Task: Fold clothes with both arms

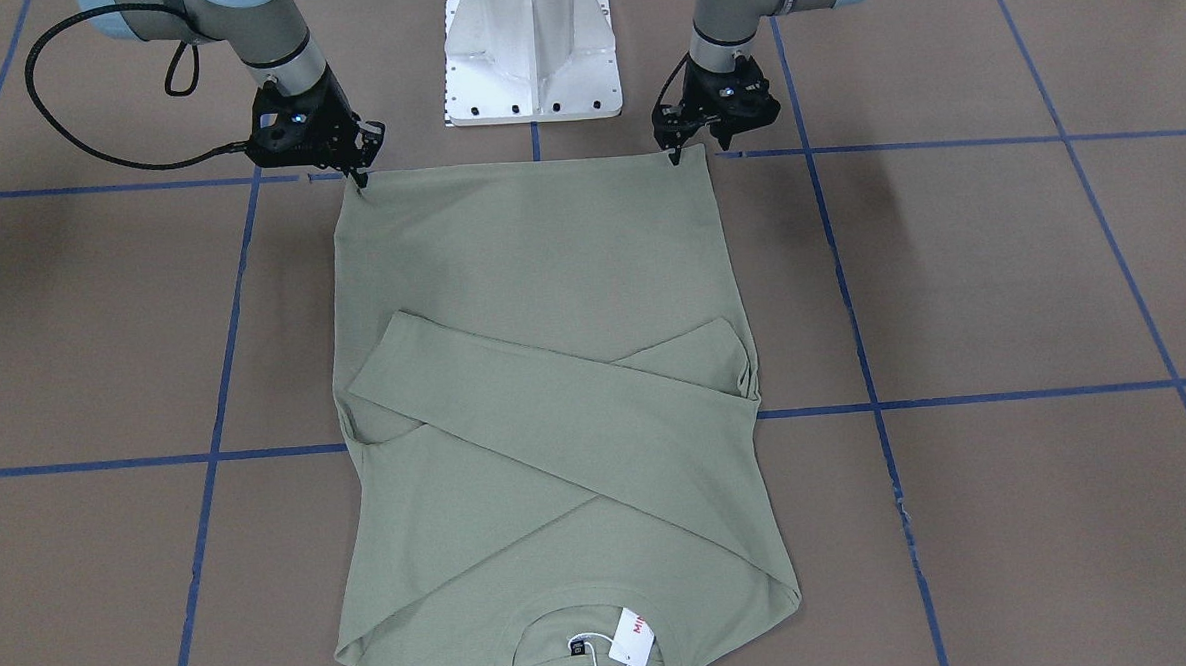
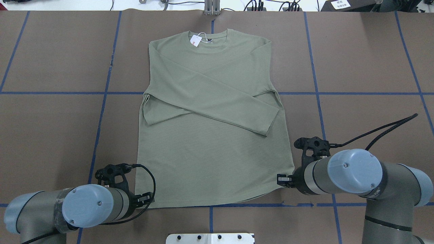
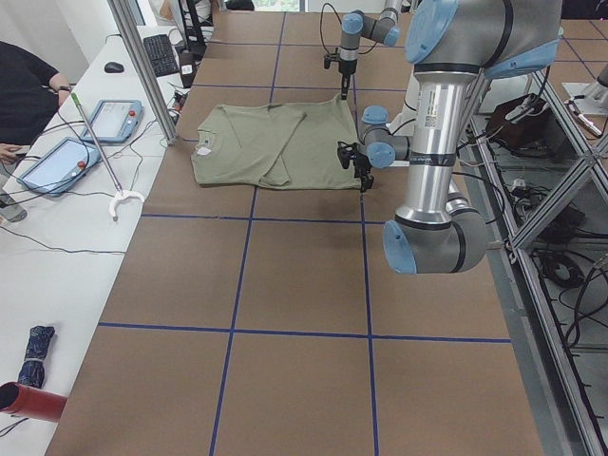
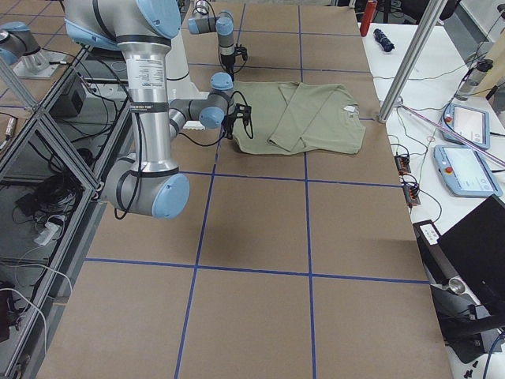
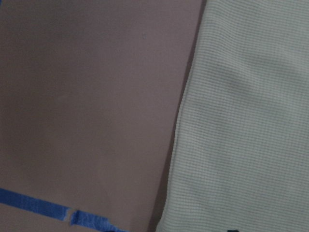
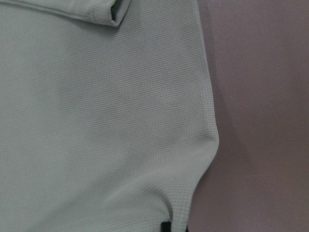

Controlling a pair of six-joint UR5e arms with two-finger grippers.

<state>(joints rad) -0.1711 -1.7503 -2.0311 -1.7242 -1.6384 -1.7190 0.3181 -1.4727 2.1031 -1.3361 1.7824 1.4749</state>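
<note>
– Shirt (image 1: 540,275) first: where does it lie, seen from the front camera?
– Flat on the table (image 1: 1001,275), sleeves (image 1: 557,415) crossed over the body. The collar and white tag (image 1: 631,640) are at the edge nearest that camera, the hem toward the robot. The right gripper (image 1: 359,178) has its tips at one hem corner, the left gripper (image 1: 677,154) at the other. I cannot tell how far either is spread; the tips are small and dark.
– And overhead?
– The shirt (image 2: 210,159) is mid-table, with the tag (image 2: 195,40) at the far end. The left gripper (image 2: 144,198) is at the near left hem corner and the right gripper (image 2: 281,179) at the near right one. Each is largely hidden under its own wrist, so the finger gap cannot be seen.
– The side cameras?
– From the left end, the shirt (image 3: 266,142) lies flat. The left gripper (image 3: 364,180) points down at the near hem corner, the right gripper (image 3: 344,93) at the far one. From the right end it is mirrored: shirt (image 4: 308,118), right gripper (image 4: 239,126) near, left gripper (image 4: 237,59) far. Both grippers are too small to judge.
– The wrist cameras?
– Left wrist: the shirt (image 5: 241,121) fills the right side, with bare table (image 5: 87,96) beside it and blue tape (image 5: 48,208) at the bottom. Only a dark speck shows at the lower edge. Right wrist: the shirt (image 6: 106,121) fills the left, and its hem corner curves down to a dark tip at the bottom edge. A cuff (image 6: 116,14) is at the top and the table (image 6: 260,96) on the right. Neither view shows whether the cloth is pinched.
</note>
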